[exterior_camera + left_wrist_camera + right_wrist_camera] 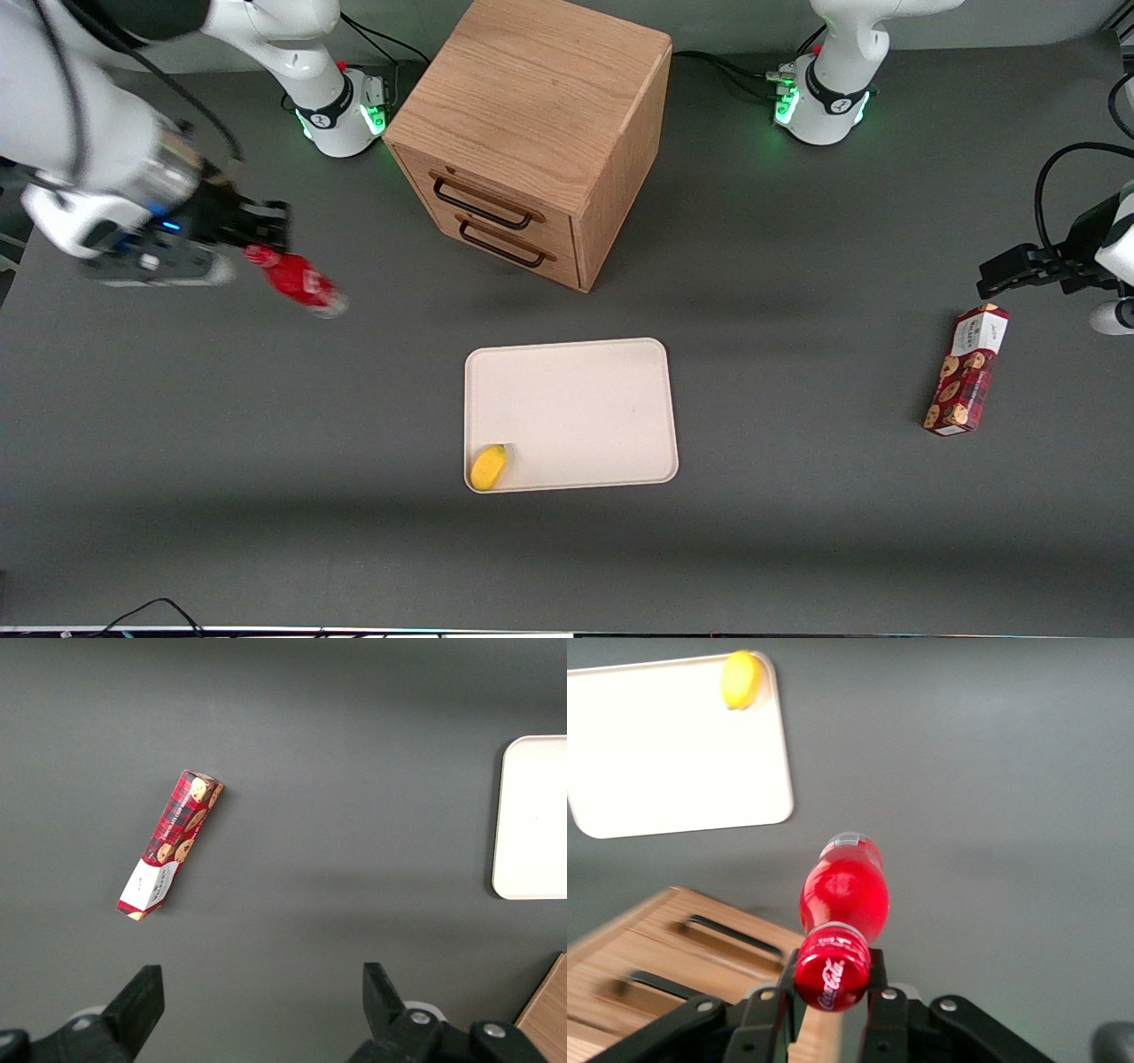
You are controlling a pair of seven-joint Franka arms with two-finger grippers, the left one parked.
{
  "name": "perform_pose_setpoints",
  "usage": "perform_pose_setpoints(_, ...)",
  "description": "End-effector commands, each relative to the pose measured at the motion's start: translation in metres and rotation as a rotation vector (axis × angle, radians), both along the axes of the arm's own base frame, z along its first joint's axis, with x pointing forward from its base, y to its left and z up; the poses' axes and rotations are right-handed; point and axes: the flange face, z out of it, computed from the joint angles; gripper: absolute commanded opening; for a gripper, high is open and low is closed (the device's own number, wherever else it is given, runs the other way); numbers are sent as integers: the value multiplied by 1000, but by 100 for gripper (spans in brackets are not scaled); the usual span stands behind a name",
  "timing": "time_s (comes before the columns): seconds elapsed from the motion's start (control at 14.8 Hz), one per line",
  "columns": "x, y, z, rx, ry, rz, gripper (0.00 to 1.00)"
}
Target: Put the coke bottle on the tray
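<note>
Nearest the front camera we saw the tray flat on the worktop, with a yellow object in its near corner. Farther off, toward the working arm's end, the end effector was clamped on the coke bottle at its cap, holding it tilted above the worktop. Farthest stood the wooden drawer cabinet.

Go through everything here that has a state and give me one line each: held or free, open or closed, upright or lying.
tool: shut on the coke bottle's cap end, toward the working arm's end of the table.
coke bottle: held, tilted, not on the tray.
tray: flat on the table, holding a yellow item in one corner.
yellow item: resting on the tray.
drawer cabinet: both drawers closed.
cookie box: lying on the table.
</note>
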Motion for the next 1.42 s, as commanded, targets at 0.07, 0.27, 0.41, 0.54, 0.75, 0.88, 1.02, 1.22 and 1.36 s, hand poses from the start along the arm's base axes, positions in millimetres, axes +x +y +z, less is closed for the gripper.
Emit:
perform_pose_setpoints(0.07, 37, 96, -78, 95, 9, -206, 0)
perform_pose_setpoints(0.27, 39, 149, -172, 36, -56, -265, 0)
perform_pose_setpoints(0.41, 39, 161, -223, -7, -87, -273, 0)
perform_pose_setpoints(0.54, 40, 165, -243, 1, -82, -287, 0)
perform_pose_setpoints(0.75, 40, 164, -244, -13, -97, -283, 100)
perform_pose_setpoints(0.88, 42, 162, -228, -13, -120, -276, 100)
perform_pose_setpoints(1.02, 45, 156, -185, -15, -158, -282, 100)
perform_pose_setpoints(1.22, 40, 128, -87, -60, -175, -199, 100)
perform_pose_setpoints(1.36, 20, 92, -27, -144, -173, -25, 100)
